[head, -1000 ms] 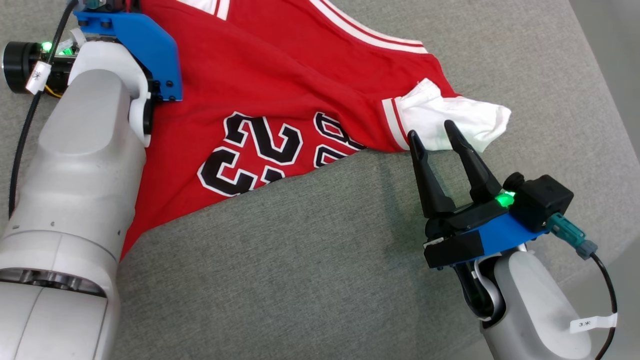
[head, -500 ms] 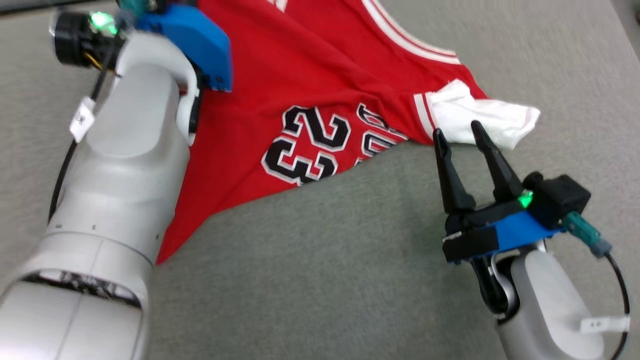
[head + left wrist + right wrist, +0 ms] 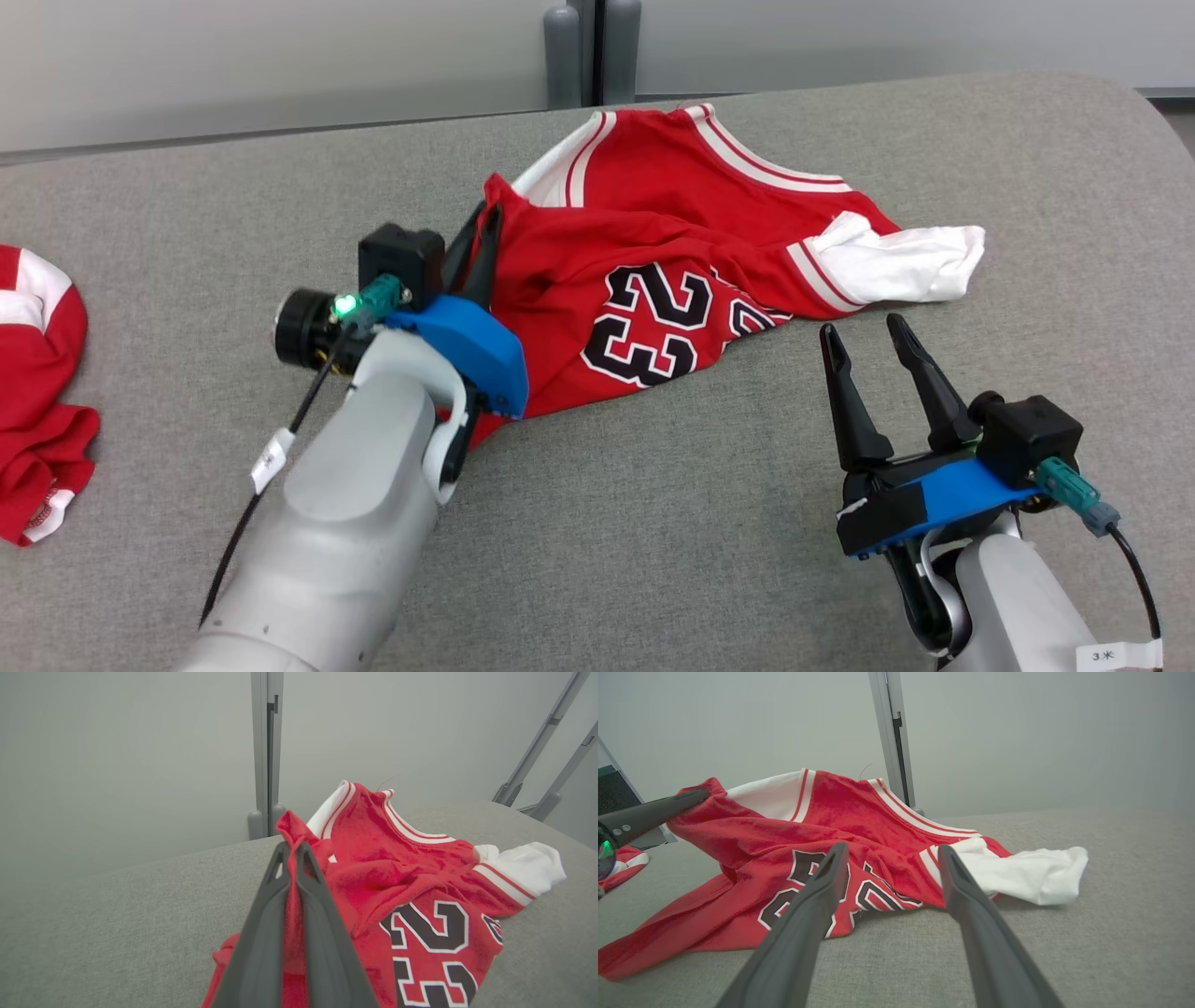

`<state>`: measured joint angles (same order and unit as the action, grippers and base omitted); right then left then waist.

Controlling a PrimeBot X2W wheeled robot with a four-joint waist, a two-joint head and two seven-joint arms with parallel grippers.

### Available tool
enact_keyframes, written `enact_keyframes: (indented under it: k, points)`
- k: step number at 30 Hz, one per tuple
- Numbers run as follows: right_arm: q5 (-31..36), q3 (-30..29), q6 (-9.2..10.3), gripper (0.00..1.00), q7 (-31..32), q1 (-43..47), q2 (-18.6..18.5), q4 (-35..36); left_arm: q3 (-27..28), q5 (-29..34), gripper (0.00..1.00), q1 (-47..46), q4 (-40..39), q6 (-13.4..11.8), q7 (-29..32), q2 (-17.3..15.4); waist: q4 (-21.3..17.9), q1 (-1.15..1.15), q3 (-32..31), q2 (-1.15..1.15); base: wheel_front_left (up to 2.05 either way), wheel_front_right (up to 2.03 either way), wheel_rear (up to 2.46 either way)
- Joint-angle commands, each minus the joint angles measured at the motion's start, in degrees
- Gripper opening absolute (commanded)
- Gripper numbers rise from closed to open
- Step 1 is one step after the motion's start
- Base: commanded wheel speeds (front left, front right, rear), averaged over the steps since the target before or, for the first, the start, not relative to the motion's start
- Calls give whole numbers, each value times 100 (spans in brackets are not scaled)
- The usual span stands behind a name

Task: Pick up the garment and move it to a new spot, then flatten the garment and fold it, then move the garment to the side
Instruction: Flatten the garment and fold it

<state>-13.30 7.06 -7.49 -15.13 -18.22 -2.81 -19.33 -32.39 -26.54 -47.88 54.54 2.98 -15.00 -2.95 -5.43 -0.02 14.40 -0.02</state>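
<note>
The left gripper (image 3: 485, 224) has its two dark fingers pressed together on a fold of the red jersey (image 3: 672, 233). It pinches the cloth close to a white-and-red striped edge and draws it up into a small peak above the grey padded surface (image 3: 653, 523). In the left wrist view a strip of red shows squeezed between the fingers right up to the tips. From that pinch the jersey spreads out to the gripper's right. One red tail trails back alongside the fingers and passes under the blue wrist mount (image 3: 467, 345). The black number 23 (image 3: 653, 322) lies rumpled just to the right of the mount.

The right gripper (image 3: 861, 329) has its fingers spread wide with nothing between them. Its tips stop just short of the jersey's near edge without touching the cloth. The white sleeve (image 3: 906, 261) lies ahead of those tips and slightly to their right, flopped on the surface.

A second red-and-white garment (image 3: 37, 411) sits bunched well off to the left gripper's left, apart from the jersey. A grey post (image 3: 593, 51) stands beyond the far edge of the surface, ahead of both grippers.
</note>
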Motion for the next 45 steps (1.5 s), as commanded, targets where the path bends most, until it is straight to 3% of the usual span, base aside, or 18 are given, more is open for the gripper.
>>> enact_keyframes:
  k: [1, 2, 3, 5, 6, 14, 20, 31, 33, 34, 37, 38, 45]
  points:
    - [-52, 14, -1, 100, -2, 96, -20, -29, -84, -116, 2, 238, -42, -61, -25, 6, -64, 2, -103, 2, 0, 0, 0]
    - [-60, 14, -1, 100, -2, 130, -19, -42, -126, -204, 5, 370, -84, -97, -25, 5, -86, 2, -162, 2, 0, 0, 0]
    - [-73, 1, -1, 100, -2, 157, -19, -55, -154, -310, 14, 500, -128, -144, -25, 5, -106, 2, -210, 2, 0, 0, 0]
    - [-86, -44, -1, 100, -2, 239, -20, -83, -184, -436, 62, 738, -260, -260, -26, 6, -137, 2, -314, 2, 0, 0, 0]
    - [-91, -80, -1, 100, -2, 281, -20, -95, -198, -511, 98, 899, -327, -298, -26, 10, -147, 2, -357, 2, 0, 0, 0]
    - [-42, -248, -1, 100, -2, 581, -17, -158, -354, -884, 100, 1906, -703, -513, -27, 6, -105, 2, -622, 2, 0, 0, 0]
    - [-83, -252, -1, 100, -2, 574, -18, -142, -210, -737, 100, 2138, -1010, -683, -27, 5, -87, 2, -647, 2, 0, 0, 0]
    - [-104, -223, -1, 100, -2, 515, -18, -132, -325, -512, 100, 2252, -1201, -621, -27, 3, -229, 2, -576, 2, 0, 0, 0]
    - [-109, -207, -1, 100, -2, 501, -17, -131, -415, -555, 49, 2223, -1115, -619, -27, 3, -261, 2, -553, 2, 0, 0, 0]
    - [-114, -205, -1, 100, -2, 494, -19, -132, -424, -608, 33, 2202, -1081, -633, -27, 3, -278, 2, -543, 2, 0, 0, 0]
    - [-120, -185, -1, 100, -2, 467, -18, -131, -373, -675, 11, 2135, -998, -715, -27, 3, -322, 2, -518, 2, 0, 0, 0]
    - [-116, -186, -1, 100, -2, 469, -18, -127, -337, -671, 0, 2115, -981, -755, -27, 4, -329, 2, -513, 2, 0, 0, 0]
    - [-95, -333, -1, 100, -2, 579, -17, -111, -6, -630, 0, 2329, -1043, -760, -27, 3, -202, 2, -569, 2, 0, 0, 0]
